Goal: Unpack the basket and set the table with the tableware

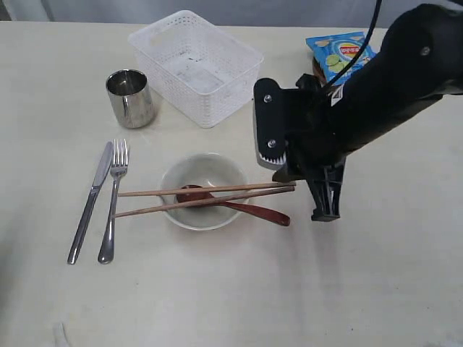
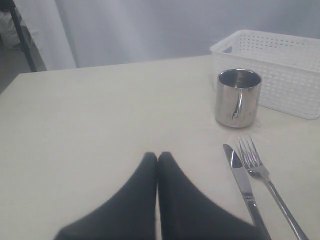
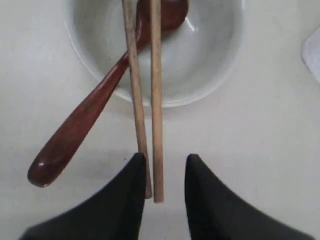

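Bowl (image 1: 210,172) holds the spoon (image 1: 257,212), chopsticks (image 3: 157,100) across its rim, right gripper (image 3: 165,157) spread by their ends, and only the left wrist cam shows the left gripper (image 2: 157,156), pressed together.

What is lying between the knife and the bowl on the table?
The fork lies there, beside the knife; the chopsticks reach from across the bowl toward it. The exterior view shows this.

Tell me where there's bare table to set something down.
Free: the table strip below the knife, fork and bowl in the exterior view; the area right of the right gripper. Crowded: between steel cup, basket and bowl.
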### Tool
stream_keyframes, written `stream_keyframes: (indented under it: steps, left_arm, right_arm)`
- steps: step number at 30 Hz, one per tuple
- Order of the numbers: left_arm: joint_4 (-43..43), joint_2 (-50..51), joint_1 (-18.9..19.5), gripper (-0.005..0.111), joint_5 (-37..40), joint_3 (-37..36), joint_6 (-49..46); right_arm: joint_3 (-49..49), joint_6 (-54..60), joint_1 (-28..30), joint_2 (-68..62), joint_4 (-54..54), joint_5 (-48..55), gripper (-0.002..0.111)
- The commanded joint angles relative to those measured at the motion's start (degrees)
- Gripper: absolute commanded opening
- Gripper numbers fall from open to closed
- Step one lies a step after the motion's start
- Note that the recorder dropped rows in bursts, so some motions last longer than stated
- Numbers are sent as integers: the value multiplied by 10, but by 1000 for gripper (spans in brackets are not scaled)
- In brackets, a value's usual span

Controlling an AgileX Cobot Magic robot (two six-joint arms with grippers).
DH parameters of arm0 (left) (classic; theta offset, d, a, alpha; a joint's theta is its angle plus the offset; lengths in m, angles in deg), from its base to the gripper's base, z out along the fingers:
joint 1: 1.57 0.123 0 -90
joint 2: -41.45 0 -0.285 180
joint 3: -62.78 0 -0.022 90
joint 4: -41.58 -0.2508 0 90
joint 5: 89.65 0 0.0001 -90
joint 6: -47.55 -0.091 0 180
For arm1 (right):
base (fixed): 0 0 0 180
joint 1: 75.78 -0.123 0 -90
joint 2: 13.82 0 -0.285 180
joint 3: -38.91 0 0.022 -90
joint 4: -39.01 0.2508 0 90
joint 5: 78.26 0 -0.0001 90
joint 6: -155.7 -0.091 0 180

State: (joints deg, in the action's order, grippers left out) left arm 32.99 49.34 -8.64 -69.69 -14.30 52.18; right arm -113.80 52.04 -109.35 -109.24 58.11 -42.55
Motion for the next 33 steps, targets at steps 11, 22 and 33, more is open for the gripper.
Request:
stream_keyframes:
  steps: [11, 22, 33]
  left_arm:
    - [0, -1, -3, 0, 0, -1, 1]
    - [0, -1, -3, 0, 0, -1, 1]
    - [0, -1, -3, 0, 0, -1, 1]
  right_arm:
    - [-20, -315, 0, 54, -19, -101, 27]
    - [-202, -425, -113, -62, -25, 132, 0]
    - [-241, -371, -294, -193, -25, 130, 0]
